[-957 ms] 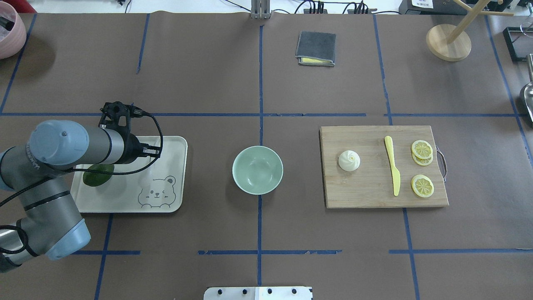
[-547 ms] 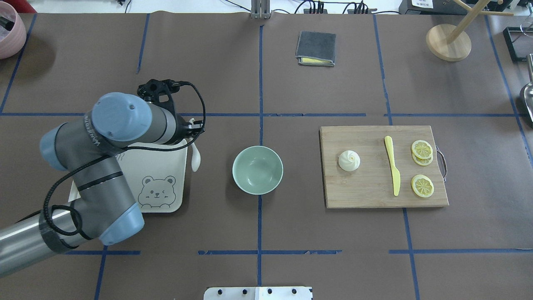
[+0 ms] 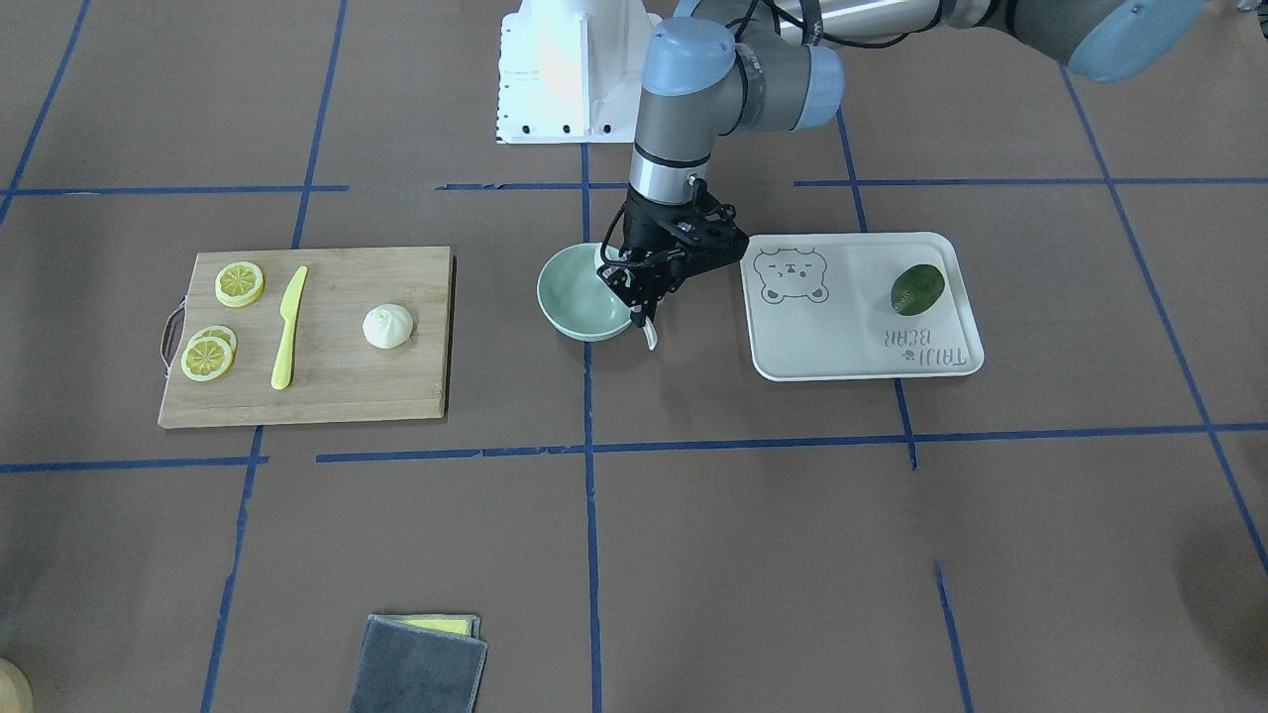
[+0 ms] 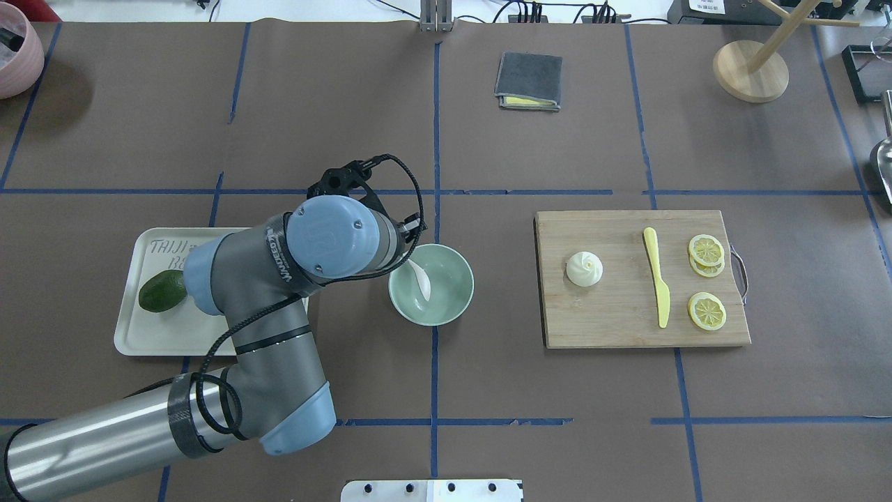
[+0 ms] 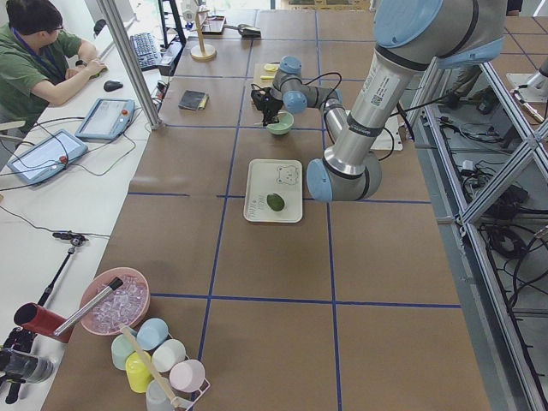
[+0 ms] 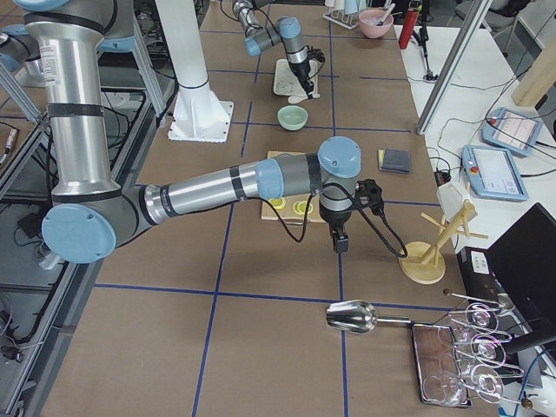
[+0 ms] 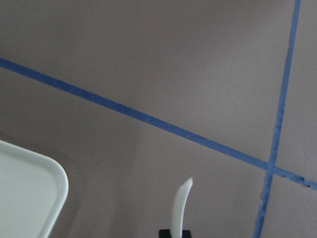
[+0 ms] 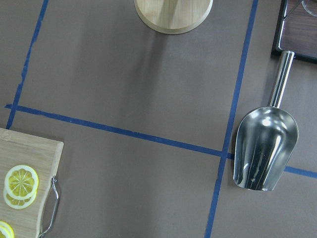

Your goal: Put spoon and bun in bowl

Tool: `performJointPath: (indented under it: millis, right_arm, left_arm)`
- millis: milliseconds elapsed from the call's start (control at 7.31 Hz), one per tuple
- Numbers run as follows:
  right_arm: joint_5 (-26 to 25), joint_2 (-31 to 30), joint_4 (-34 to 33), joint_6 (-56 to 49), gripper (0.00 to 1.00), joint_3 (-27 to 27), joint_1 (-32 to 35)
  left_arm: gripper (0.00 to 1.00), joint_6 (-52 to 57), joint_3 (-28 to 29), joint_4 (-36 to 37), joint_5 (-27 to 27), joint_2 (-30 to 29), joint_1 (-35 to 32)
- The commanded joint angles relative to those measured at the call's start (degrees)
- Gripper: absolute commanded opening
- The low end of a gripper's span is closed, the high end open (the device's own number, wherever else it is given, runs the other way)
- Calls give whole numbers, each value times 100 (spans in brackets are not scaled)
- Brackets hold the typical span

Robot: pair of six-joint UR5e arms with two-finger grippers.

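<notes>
Gripping small off-white plastic soup spoon [image 4: 421, 277] by handle in left claw [image 3: 639, 302], clamped tight on it, scoop dangling just above left side of round pale mint-green bowl [image 4: 451, 280] at centre of worktop [image 4: 488, 383]. Leaving small white pleated steamed bun [image 4: 585, 269] on wooden cutting board [image 4: 613, 317], well right of bowl. Cannot tell whether right claw [image 6: 340, 246], hovering beyond board, apart or together.

The bowl [image 4: 449, 296] is pale mint green, the spoon [image 4: 420, 277] off-white, and the bun [image 4: 585, 269] white with a swirled top. The yellow knife [image 4: 657, 275] and yellow lemon slices [image 4: 706, 311] contrast with the light wood-grain board [image 4: 613, 317]. The avocado [image 4: 162, 291] is dark green and the tray [image 3: 852, 342] cream with a bear outline. Blue tape lines [image 4: 436, 139] cross the brown table [image 4: 334, 104].
</notes>
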Motion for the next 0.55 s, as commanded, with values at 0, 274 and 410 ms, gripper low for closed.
performJointPath:
  millis: [0, 274, 410]
  right_arm:
    - [9, -24, 300, 16, 100, -116, 0]
    - [9, -24, 301, 25, 100, -161, 0]
    - [9, -24, 301, 25, 100, -135, 0]
  left_arm:
    - [40, 49, 111, 18, 207, -60, 128]
    - [100, 689, 6, 36, 208, 2, 119]
    - [100, 1501, -273, 53, 173, 159, 93]
